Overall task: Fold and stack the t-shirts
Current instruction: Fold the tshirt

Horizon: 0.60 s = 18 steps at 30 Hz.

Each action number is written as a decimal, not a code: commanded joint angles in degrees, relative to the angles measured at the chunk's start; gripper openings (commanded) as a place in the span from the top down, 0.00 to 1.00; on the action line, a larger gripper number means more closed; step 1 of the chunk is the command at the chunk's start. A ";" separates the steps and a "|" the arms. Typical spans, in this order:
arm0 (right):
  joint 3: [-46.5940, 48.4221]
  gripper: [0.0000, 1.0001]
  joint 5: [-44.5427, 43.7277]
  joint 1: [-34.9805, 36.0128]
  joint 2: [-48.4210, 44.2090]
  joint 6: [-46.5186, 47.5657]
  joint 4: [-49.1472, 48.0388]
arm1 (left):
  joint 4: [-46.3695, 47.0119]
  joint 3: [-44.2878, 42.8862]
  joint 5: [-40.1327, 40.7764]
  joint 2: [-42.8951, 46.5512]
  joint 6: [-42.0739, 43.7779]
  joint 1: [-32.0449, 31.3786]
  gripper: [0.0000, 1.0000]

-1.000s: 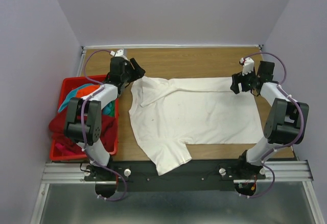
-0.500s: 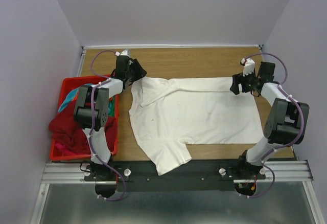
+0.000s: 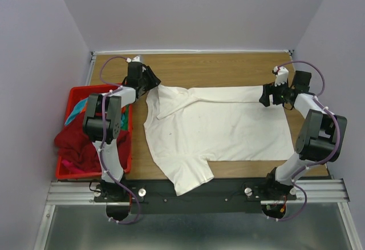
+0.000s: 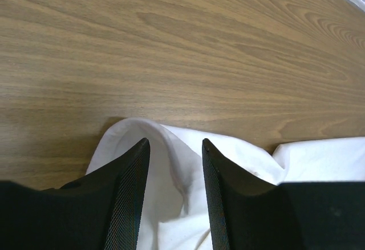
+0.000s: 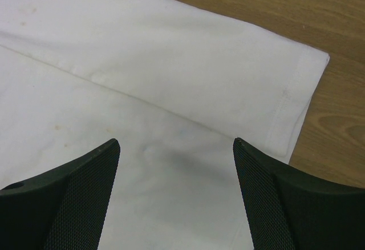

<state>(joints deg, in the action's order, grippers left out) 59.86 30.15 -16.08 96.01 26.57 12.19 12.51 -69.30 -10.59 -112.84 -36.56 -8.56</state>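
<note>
A large white t-shirt (image 3: 222, 127) lies spread flat across the wooden table (image 3: 228, 67), collar end to the left. My left gripper (image 3: 151, 82) is at its far left shoulder. In the left wrist view the left gripper (image 4: 174, 142) has its jaws partly closed around a raised fold of the white t-shirt (image 4: 319, 158), with a gap still showing on both sides. My right gripper (image 3: 266, 98) hovers wide open over the far right hem corner; the right wrist view shows flat white t-shirt (image 5: 171, 61) below the right gripper (image 5: 177, 142). Dark red (image 3: 85, 141), teal (image 3: 76, 113) and orange (image 3: 100, 99) t-shirts lie heaped in the basket.
A red plastic basket (image 3: 64, 174) stands at the table's left edge beside the left arm. Bare wood (image 4: 171, 44) runs along the back behind the shirt, and a strip shows right of the hem (image 5: 331, 119). Walls close in on three sides.
The left gripper's jaws have narrowed around the shirt's shoulder fold, and the left arm has straightened toward it. The right gripper has barely moved, still open.
</note>
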 commanded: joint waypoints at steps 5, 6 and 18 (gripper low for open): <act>-0.70 0.13 2.54 -0.97 -1.17 -0.64 0.74 | -1.09 -0.92 -3.11 -3.26 -0.53 0.65 0.54; -0.70 0.13 2.63 -1.06 -1.17 -0.64 0.82 | -1.17 -1.10 -3.56 -3.62 -0.53 0.73 0.57; -1.06 0.13 3.07 -2.12 -1.09 -0.11 0.82 | -0.38 6.97 5.05 8.59 -0.27 0.82 1.00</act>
<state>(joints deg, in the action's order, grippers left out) 59.40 31.48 -17.39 95.98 26.57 12.19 11.09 -64.73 -10.57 -110.50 -37.39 -8.21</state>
